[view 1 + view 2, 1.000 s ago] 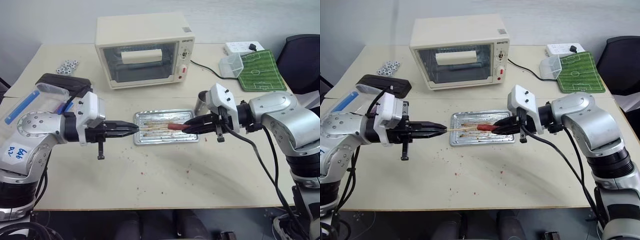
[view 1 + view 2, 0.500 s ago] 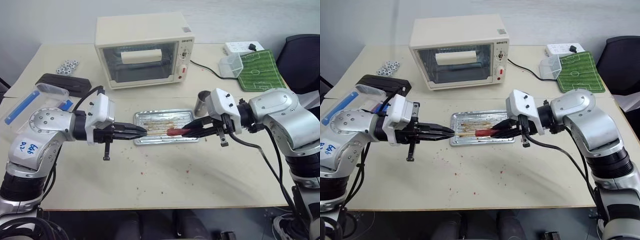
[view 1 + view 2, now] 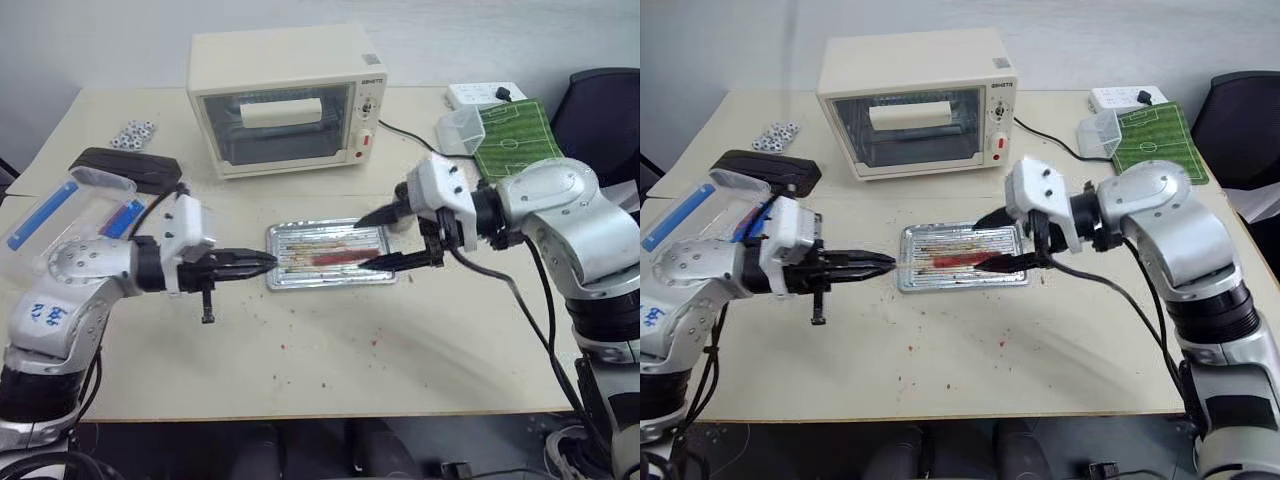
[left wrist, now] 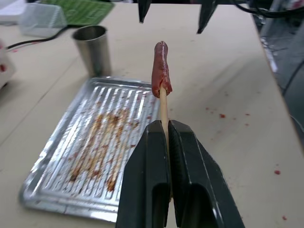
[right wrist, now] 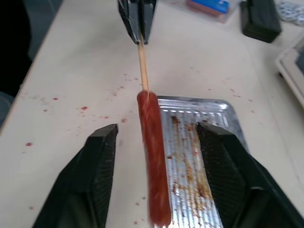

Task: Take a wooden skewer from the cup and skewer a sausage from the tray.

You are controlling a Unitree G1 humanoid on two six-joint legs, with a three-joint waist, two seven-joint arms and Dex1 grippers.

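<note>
My left pincer (image 4: 167, 142) clamps the wooden skewer (image 4: 163, 107); my right pincer (image 5: 156, 137) stands apart. Risk: the unsupported sausage (image 4: 160, 69) slides off onto the tray (image 4: 57, 166).

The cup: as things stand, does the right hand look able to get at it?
Probably yes. The right hand is open and holds nothing, its fingers either side of the sausage on the skewer. The cup stands upright just beyond the tray, with nothing around it; the hand would only need to pull back.
</note>
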